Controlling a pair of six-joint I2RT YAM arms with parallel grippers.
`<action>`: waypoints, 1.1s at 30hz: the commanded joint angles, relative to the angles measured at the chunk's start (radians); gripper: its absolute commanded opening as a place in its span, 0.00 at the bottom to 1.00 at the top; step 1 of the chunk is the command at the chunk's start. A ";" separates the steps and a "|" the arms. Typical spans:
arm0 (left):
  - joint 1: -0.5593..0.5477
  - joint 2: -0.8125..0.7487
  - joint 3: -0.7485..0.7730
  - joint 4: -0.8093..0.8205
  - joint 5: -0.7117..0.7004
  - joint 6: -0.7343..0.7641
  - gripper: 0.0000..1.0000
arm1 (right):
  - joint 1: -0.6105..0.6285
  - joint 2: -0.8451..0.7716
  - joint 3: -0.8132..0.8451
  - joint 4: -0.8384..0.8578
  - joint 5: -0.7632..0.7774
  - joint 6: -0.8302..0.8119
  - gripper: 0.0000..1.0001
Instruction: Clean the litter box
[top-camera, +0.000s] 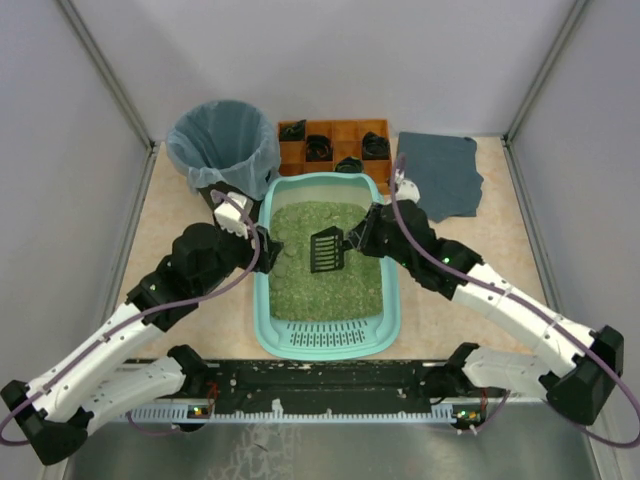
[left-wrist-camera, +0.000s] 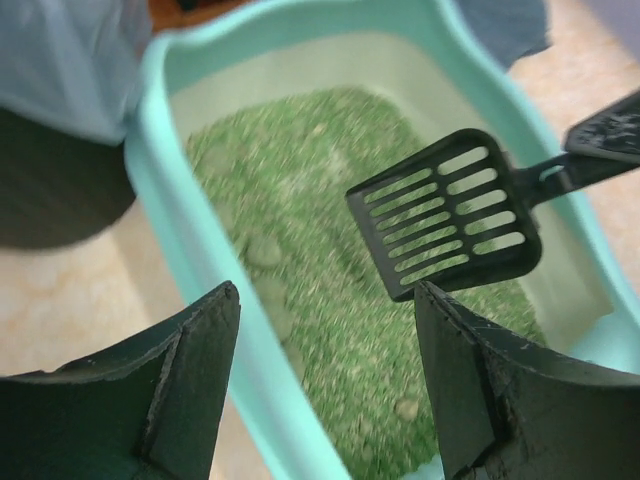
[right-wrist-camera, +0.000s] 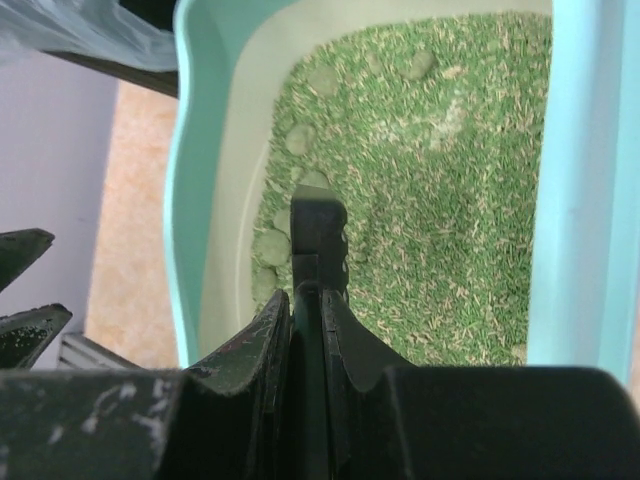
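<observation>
Litter box (top-camera: 330, 338): light-teal tray in the middle of the counter, long side running from near edge to far edge, slotted lip at the near end.
Litter (top-camera: 325, 290): green granules covering the floor of the box, with several rounded clumps (right-wrist-camera: 298, 138) along the left wall.
Scoop (top-camera: 326, 250): black, slotted, held above the litter in the far half of the box, its handle pointing toward the right edge.
Right gripper (top-camera: 362, 238): over the right wall of the box, its fingers clamped tight on the scoop handle; the wrist view shows the scoop edge-on above the litter.
Left gripper (top-camera: 264, 246): at the left wall of the box, jaws spread wide and holding nothing; in the wrist view the teal rim runs below and between the fingers. It does not touch the rim.
Bin (top-camera: 222, 140): black, lined with a light-blue bag, at the far-left corner.
Orange tray (top-camera: 335, 132): compartmented, at the far edge just behind the box.
Cloth (top-camera: 440, 172): grey-blue, lying flat toward the far-right corner.
</observation>
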 joint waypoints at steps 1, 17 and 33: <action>0.009 0.005 0.039 -0.274 -0.152 -0.139 0.75 | 0.138 0.069 0.072 -0.031 0.311 0.059 0.00; 0.144 0.093 0.006 -0.339 -0.005 -0.189 0.73 | 0.255 0.223 0.118 -0.094 0.476 0.158 0.00; 0.383 0.244 -0.057 -0.147 0.401 -0.167 0.53 | 0.193 0.273 0.145 -0.136 0.274 0.127 0.00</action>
